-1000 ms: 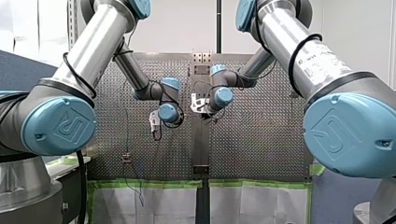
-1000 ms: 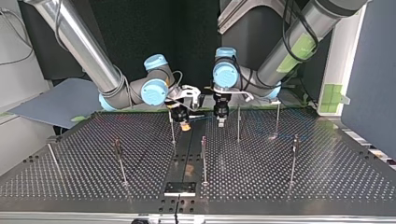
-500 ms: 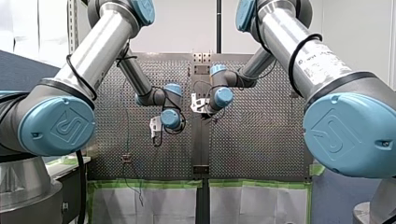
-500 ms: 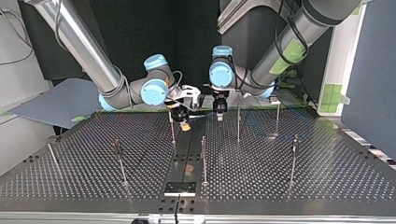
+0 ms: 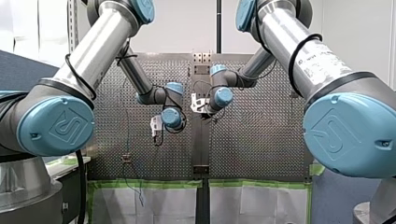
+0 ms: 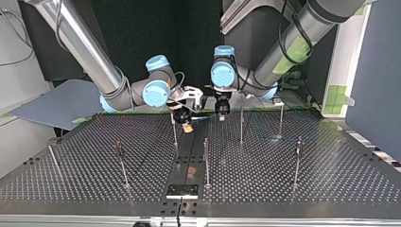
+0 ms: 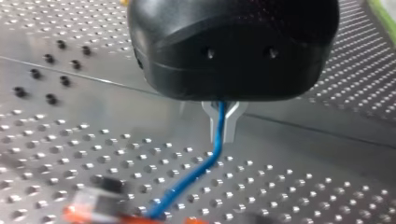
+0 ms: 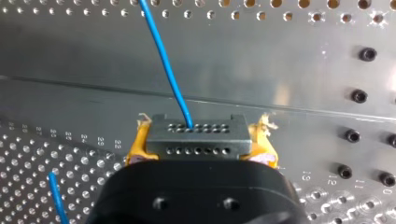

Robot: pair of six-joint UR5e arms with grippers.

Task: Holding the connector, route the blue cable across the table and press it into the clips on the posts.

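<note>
The right gripper [image 8: 197,136] is seen clenched on the grey connector [image 8: 196,145]. The connector is pinched at both ends between worn yellow pads [image 8: 139,144], with the jaws parted only by its width. The blue cable [image 8: 164,56] is plugged into the connector's far row of holes and is led straight ahead of the gripper, over the plain strip of the perforated surface [image 8: 70,42]. A second short stretch of blue cable is caught beside the gripper body.

The left gripper [image 7: 222,133] is shown all but closed, its two metal fingers [image 7: 232,122] nipped on the cable. The cable is passed between them and trailed onto the surface toward a blurred orange and clear object [image 7: 93,212] that cannot be identified.

In the top view, both grippers are held low over the surface at the upper middle of the frame. The right one is placed just left of centre and the left one just right of it, near each other but apart. Thin posts [image 6: 206,161] are stood across the surface, and the nearest post [image 6: 175,135] is just beside the right gripper. Whether the cable is seated in any clip cannot be told.
</note>
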